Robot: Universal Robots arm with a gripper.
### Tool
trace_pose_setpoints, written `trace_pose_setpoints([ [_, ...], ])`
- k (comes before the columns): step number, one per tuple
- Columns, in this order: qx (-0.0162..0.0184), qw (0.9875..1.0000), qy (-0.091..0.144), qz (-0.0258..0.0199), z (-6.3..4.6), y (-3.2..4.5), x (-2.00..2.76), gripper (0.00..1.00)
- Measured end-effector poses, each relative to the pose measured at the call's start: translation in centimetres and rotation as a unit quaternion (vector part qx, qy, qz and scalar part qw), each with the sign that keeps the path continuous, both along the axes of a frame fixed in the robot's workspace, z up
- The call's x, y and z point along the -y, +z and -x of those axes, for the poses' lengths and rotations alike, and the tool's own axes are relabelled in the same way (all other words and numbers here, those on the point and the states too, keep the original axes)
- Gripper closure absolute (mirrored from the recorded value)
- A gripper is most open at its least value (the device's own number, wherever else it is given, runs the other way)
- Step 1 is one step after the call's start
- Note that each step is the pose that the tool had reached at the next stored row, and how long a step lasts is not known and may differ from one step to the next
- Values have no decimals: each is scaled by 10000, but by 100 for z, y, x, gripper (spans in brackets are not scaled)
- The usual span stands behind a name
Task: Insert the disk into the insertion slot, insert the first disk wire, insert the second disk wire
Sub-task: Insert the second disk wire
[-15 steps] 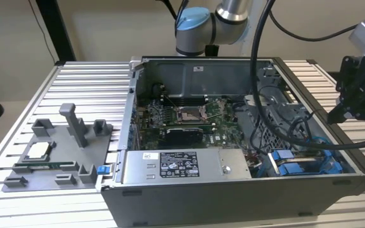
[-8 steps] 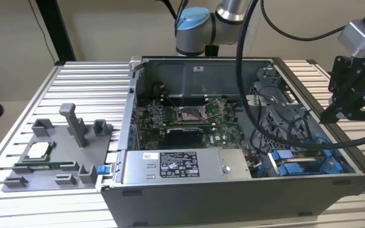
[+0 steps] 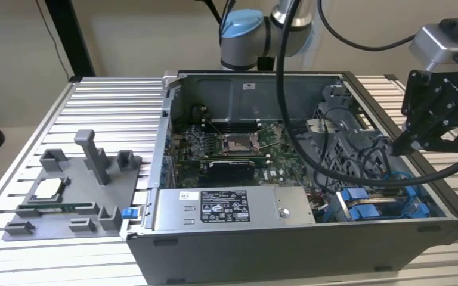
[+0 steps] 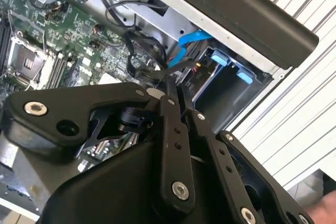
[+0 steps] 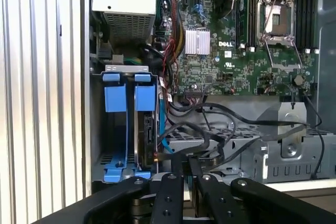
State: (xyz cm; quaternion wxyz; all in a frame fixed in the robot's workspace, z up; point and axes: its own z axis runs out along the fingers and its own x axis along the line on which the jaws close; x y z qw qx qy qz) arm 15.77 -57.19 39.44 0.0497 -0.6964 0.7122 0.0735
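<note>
first wrist view: the disk point(image 5: 147, 129) stands in its blue carrier inside the drive bay point(image 5: 126, 69) of the computer case point(image 3: 293, 250), just beside a second blue carrier point(image 5: 114, 98). the end effector point(image 5: 187, 163) hangs near black cables point(image 5: 231, 129), fingers clenched together.

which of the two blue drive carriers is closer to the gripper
The blue carrier on the motherboard side, beside the blue cable; the other carrier sits by the case wall, farther from the gripper.
</note>
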Motion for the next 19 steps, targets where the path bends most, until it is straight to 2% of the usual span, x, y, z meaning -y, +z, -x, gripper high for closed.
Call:
trace_pose_setpoints([
  [8,0,10000,0,6,70,0,0,100],
  [19,0,10000,0,14,89,0,0,100],
])
